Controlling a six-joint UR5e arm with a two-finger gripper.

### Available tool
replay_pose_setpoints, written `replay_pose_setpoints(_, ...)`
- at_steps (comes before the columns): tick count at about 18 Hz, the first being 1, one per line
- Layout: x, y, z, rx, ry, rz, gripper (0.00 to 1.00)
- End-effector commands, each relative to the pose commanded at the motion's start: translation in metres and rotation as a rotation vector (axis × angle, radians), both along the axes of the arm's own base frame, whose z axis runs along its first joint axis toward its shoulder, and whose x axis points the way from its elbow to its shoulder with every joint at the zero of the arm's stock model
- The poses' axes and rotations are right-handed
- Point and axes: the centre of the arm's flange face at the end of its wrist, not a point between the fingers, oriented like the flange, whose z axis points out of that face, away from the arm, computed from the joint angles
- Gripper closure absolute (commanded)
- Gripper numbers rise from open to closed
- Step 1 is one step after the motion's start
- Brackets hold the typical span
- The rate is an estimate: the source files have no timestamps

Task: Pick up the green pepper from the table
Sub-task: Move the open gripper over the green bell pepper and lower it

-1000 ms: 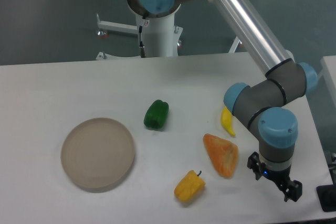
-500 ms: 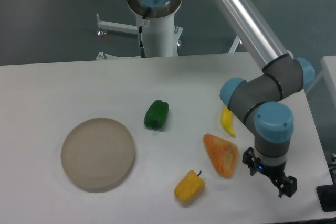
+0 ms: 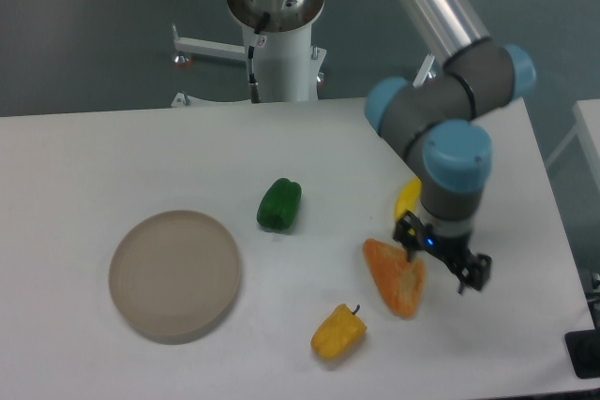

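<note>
Near the table's (image 3: 112,152) centre lies the green pepper (image 3: 279,204), untouched. I see my gripper (image 3: 442,259), fingers apart and empty, above an orange wedge (image 3: 395,275), well right of it; I should travel left, then descend straddling the pepper's narrow sides.

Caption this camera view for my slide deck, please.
Robot hand hovers above orange wedge; green pepper lies untouched on table.

Silver-grey arm (image 3: 441,91), blue joint caps
</note>
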Motion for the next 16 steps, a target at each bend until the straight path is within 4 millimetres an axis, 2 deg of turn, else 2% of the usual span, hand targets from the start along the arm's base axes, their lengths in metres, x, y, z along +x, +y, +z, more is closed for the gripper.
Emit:
replay_pose_setpoints(7,0.076,-0.054,-0.03,-0.017,-0.11,0.029,0.0)
replay_pose_setpoints(9,0.092,-0.067,-0.042,-0.037,-0.13,0.027,0.0)
replay_pose_setpoints(12,0.119,-0.062,-0.05,-0.048,-0.153,0.032,0.0)
replay_pose_setpoints(16,0.15,-0.069,-0.063,-0.05,-0.155,0.018,0.0)
